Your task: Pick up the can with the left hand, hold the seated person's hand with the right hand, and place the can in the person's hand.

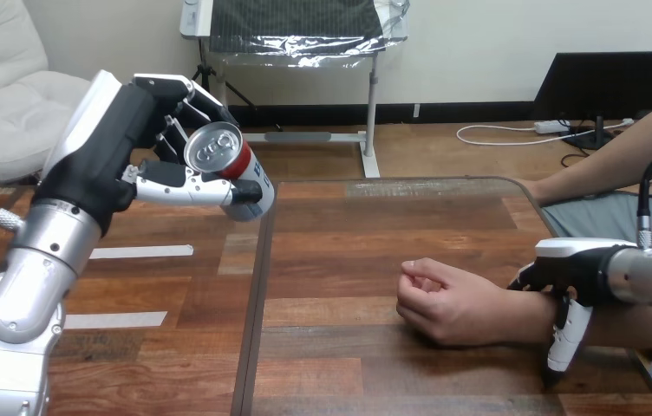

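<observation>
the left hand point(123, 165), raised over the bench point(348, 364) at its left side, has its fingers wrapped round the can point(227, 165), tilted in mid-air. the person's hand point(444, 303) rests loosely fisted on the bench; the right hand point(578, 269) curls fingers and thumb over its wrist point(531, 316).

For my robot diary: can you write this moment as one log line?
left hand: holds can lifted | right hand: closing around person's wrist | person's hand: curled, on table | can not delivered

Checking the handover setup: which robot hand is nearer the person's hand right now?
Right. The right hand is closing around the wrist just behind the person's hand; the left hand holds the can up, far off at the view's left.
</observation>
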`<state>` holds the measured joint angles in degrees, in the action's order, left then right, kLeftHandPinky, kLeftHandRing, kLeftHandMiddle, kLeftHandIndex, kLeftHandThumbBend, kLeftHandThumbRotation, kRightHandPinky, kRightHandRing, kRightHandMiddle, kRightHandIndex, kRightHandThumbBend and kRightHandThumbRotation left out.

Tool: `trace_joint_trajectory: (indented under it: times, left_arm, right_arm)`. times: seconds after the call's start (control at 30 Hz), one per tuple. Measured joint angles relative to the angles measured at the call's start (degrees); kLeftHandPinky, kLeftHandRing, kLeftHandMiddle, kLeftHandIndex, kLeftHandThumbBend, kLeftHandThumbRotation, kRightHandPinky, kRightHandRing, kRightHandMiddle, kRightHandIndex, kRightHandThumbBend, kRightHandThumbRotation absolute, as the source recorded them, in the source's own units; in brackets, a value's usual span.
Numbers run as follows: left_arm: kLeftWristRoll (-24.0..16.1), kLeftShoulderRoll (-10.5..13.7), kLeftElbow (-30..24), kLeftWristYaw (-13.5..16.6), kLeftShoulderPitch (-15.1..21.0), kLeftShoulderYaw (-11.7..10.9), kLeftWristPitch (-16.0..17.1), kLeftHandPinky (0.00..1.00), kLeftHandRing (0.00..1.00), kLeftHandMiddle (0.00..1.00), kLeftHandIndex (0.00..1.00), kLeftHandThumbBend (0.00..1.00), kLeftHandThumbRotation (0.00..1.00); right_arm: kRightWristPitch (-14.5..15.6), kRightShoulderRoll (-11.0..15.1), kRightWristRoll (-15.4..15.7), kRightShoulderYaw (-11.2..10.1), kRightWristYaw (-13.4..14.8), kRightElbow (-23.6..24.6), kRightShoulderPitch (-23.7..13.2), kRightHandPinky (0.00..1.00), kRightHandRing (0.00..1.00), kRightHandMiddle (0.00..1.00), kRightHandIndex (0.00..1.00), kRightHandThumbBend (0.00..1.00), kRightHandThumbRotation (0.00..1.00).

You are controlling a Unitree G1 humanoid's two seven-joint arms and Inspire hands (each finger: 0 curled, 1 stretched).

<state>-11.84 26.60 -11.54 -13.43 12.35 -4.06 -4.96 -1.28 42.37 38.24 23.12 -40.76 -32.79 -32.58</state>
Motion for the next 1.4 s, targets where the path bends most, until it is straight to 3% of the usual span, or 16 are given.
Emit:
trace_joint_trajectory:
  times: [0.33, 0.7, 1.17, 1.23, 1.27, 1.4]
  left_arm:
    - [0.04, 0.12, 0.0, 0.0, 0.02, -0.51, 0.02, 0.24, 0.3, 0.36, 0.4, 0.71, 0.0]
    - [-0.01, 0.15, 0.02, 0.0, 0.04, -0.51, 0.25, 0.24, 0.3, 0.36, 0.41, 0.71, 0.0]
    - [-0.07, 0.14, 0.02, 0.01, 0.19, -0.5, 0.39, 0.24, 0.3, 0.36, 0.41, 0.71, 0.0]
    - [-0.11, 0.14, 0.02, 0.0, 0.2, -0.5, 0.39, 0.24, 0.3, 0.36, 0.41, 0.71, 0.0]
    - [-0.29, 0.14, 0.08, 0.01, 0.21, -0.49, 0.39, 0.24, 0.3, 0.36, 0.4, 0.72, 0.0]
    - [-0.32, 0.12, 0.1, 0.01, 0.26, -0.41, 0.39, 0.24, 0.3, 0.36, 0.41, 0.72, 0.0]
  right_arm:
    - [-0.07, 1.78, -2.12, -1.76, -0.83, 5.99, 3.68, 0.54, 0.65, 0.7, 0.72, 1.0, 0.04]
    - [-1.92, 2.83, -2.52, -2.62, -0.39, 9.59, 6.35, 0.33, 0.43, 0.51, 0.61, 0.98, 0.05]
    - [-4.39, 2.91, -2.54, -3.76, 3.77, 10.92, 8.97, 0.29, 0.39, 0.48, 0.5, 0.9, 0.01]
    - [-4.84, 2.94, -2.54, -3.84, 4.59, 11.06, 9.33, 0.29, 0.4, 0.48, 0.5, 0.89, 0.01]
    - [-6.34, 3.04, -2.55, -4.17, 6.49, 11.27, 10.34, 0.28, 0.38, 0.47, 0.48, 0.87, 0.0]
    - [-7.55, 3.08, -2.81, -4.83, 8.08, 11.3, 11.04, 0.26, 0.34, 0.44, 0.47, 0.87, 0.0]
